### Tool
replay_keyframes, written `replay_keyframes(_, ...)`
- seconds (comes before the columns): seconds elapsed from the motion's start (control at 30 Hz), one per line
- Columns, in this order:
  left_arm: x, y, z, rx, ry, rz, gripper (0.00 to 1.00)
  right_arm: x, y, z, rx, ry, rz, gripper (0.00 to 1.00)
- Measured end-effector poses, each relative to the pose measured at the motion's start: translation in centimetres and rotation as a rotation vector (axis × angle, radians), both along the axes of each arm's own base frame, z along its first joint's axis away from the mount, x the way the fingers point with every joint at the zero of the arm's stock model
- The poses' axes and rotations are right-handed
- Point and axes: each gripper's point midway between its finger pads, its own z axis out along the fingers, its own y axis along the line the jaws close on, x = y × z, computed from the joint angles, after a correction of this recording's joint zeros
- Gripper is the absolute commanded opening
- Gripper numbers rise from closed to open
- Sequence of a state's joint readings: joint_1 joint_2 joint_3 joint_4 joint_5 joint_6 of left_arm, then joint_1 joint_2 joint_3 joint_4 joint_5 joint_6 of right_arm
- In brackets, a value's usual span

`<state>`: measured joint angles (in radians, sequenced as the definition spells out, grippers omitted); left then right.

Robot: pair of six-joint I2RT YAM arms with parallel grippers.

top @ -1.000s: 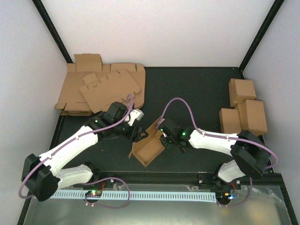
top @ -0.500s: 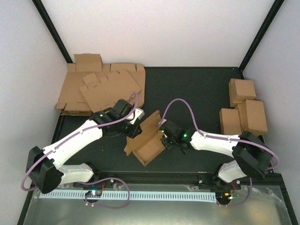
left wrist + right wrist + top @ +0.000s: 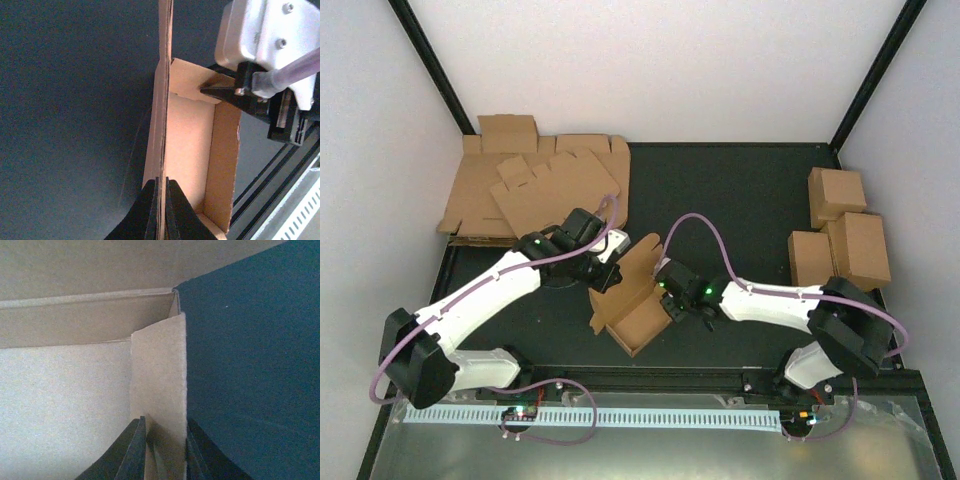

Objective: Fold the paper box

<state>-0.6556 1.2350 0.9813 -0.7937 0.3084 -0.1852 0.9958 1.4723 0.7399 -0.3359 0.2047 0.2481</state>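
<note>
left gripper (image 3: 161,182) jaws just clamped onto paper box (image 3: 635,300) upright panel, 10 o'clock side. right gripper (image 3: 162,440) jaws straddle 3 o'clock end flap, tightness unclear. Box mid-surface (image 3: 750,200); probably ready for lid fold.

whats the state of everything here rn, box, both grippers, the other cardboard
box: half folded, top open, long flap upright
left gripper: shut on the box's upright flap
right gripper: part open around the box's end flap
blanks: flat, unfolded, piled
finished boxes: three, closed, grouped together
</note>
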Motion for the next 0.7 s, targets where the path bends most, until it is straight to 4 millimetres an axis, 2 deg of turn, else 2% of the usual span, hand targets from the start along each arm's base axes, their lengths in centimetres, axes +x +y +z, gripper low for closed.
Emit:
replay_keyframes(0.13,0.1,-0.2,0.1,0.003,-0.003,-0.021,0.02,-0.1,0.1,-0.7,-0.019,0.011,0.003,0.28)
replay_keyframes(0.3,0.1,-0.3,0.1,0.006,-0.016,-0.048,0.01,0.0,0.4,-1.3,-0.041,0.023,0.009,0.28)
replay_keyframes(0.37,0.1,-0.3,0.1,0.009,-0.019,-0.054,0.02,0.1,0.5,-1.6,-0.049,0.027,0.01,0.24)
replay_keyframes(0.47,0.1,-0.3,0.2,0.011,-0.023,-0.063,0.02,0.2,0.6,-1.7,-0.061,0.027,0.01,0.03)
replay_keyframes(0.7,0.0,-0.3,0.3,0.01,-0.018,-0.072,0.02,0.7,0.4,-1.7,-0.093,0.001,-0.011,0.02)
